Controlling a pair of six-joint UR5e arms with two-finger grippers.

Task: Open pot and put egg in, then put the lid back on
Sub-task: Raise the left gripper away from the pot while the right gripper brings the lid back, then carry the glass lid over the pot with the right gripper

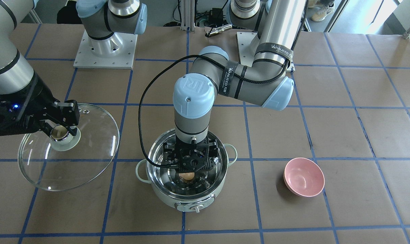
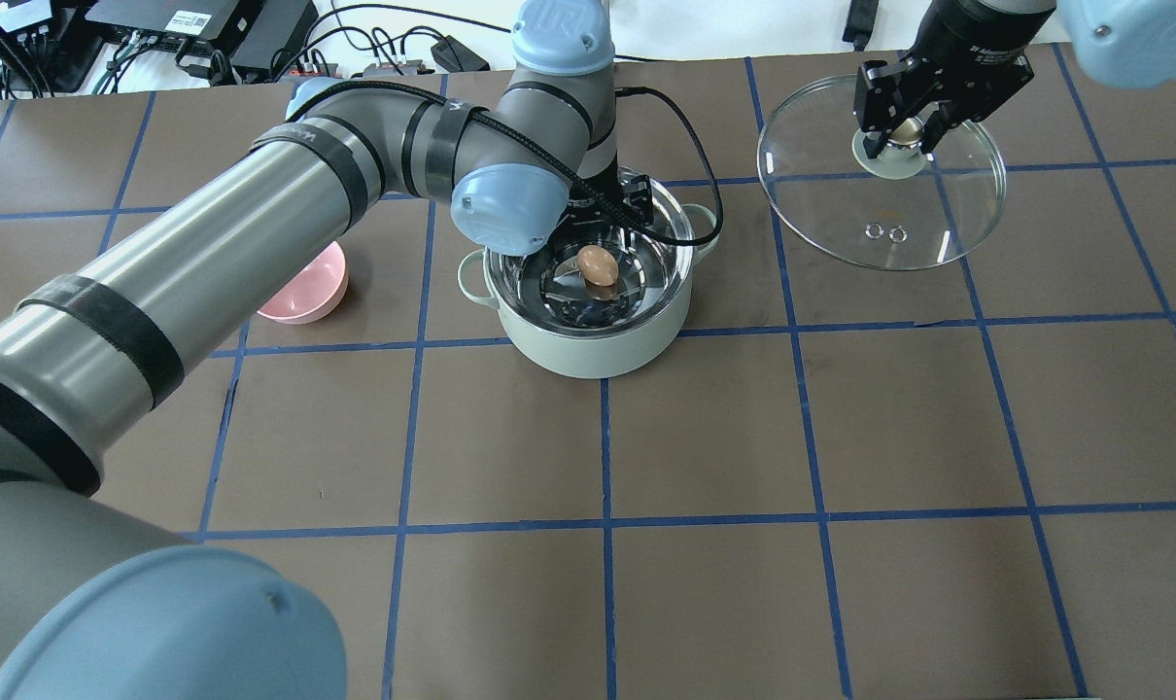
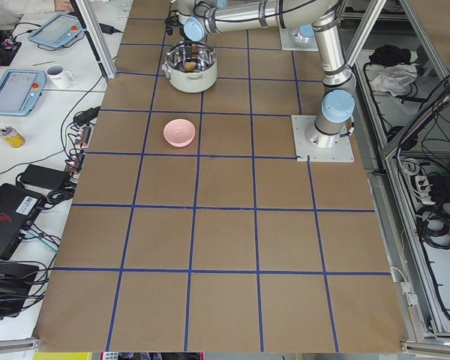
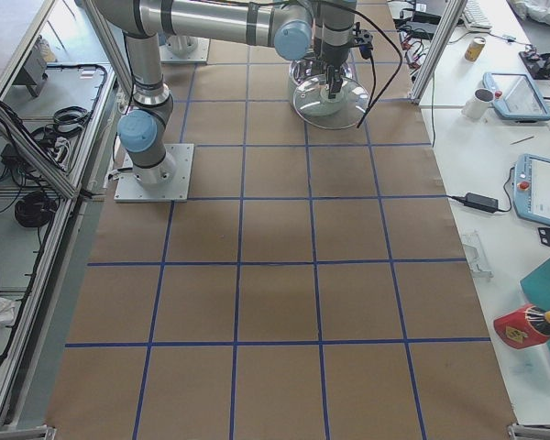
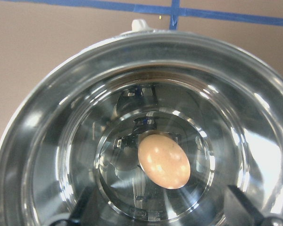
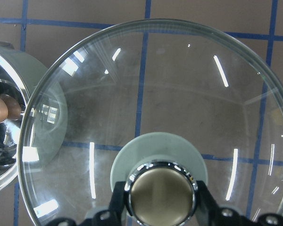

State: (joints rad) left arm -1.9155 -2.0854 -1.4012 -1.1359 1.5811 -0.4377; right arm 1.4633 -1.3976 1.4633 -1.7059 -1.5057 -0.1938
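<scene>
The pale green pot [image 1: 188,200] stands open at the table's middle, also in the overhead view [image 2: 588,355]. The tan egg [image 5: 163,160] lies on its steel floor, seen too from overhead [image 2: 598,263]. My left gripper [image 1: 189,169] hangs inside the pot just above the egg, open, with its fingers [image 5: 80,209] wide apart and clear of the egg. My right gripper [image 2: 901,131] is shut on the beige knob [image 6: 160,195] of the glass lid [image 2: 938,214]. It holds the lid tilted, beside the pot [image 1: 89,145].
A pink bowl [image 1: 304,176] sits on the table on the pot's other side, also in the overhead view [image 2: 306,287]. Both arm bases are bolted at the robot's edge of the table. The brown table has a grid of blue tape.
</scene>
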